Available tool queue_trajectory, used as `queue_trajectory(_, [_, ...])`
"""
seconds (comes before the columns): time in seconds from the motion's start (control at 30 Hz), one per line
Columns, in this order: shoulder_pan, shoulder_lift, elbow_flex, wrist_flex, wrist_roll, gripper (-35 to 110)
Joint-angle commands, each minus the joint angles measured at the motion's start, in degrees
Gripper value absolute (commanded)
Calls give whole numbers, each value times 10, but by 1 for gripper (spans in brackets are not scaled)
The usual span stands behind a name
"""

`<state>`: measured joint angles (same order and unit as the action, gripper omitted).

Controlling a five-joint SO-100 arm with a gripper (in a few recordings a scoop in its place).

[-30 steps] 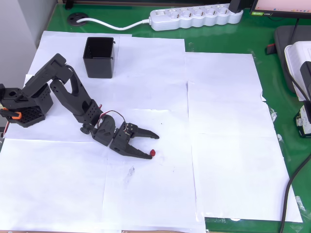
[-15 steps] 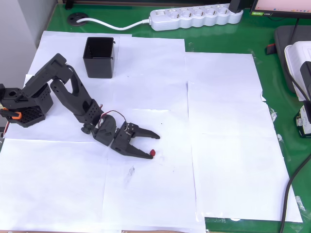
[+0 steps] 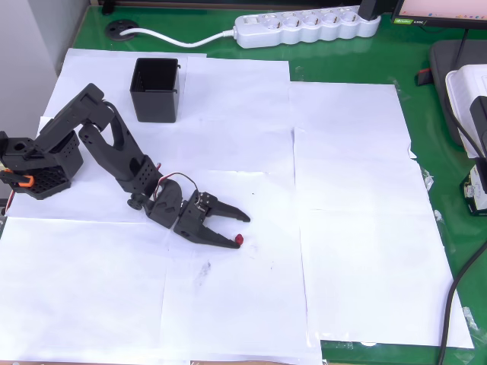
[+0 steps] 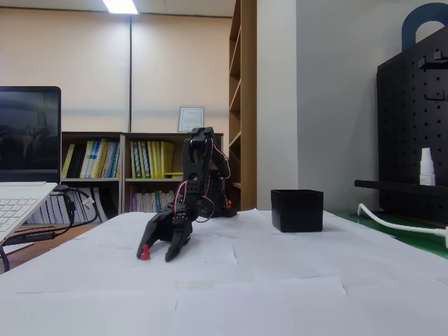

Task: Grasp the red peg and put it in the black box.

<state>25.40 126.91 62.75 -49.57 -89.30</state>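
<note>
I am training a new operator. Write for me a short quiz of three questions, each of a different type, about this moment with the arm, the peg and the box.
1. True or false: the red peg already lies inside the black box.
2. Multiple choice: in the overhead view, where is the peg relative to the gripper? A) at the tip of the lower finger; B) behind the wrist; C) beside the power strip.
3. Short answer: on what surface does the peg rest?

Key:
1. False. It is on the table, well apart from the box.
2. A.
3. On the white paper sheets that cover the green table.
</note>
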Motion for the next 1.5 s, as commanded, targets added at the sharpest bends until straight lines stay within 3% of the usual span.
queue_trajectory(0.0, [7,4,18,3,-11,0])
queue_trajectory(0.47, [11,-23,18,4,-23,0])
queue_trajectory(0.6, [-7,-109,46,76,-26,0])
queue_trajectory(0.7, [-33,-191,111,179,-24,0])
queue_trajectory(0.87, [-98,-273,359,464,-4,0])
queue_trajectory(1.13, [-244,-323,670,766,31,0])
queue_trajectory(1.47, [-458,-505,729,1140,71,0])
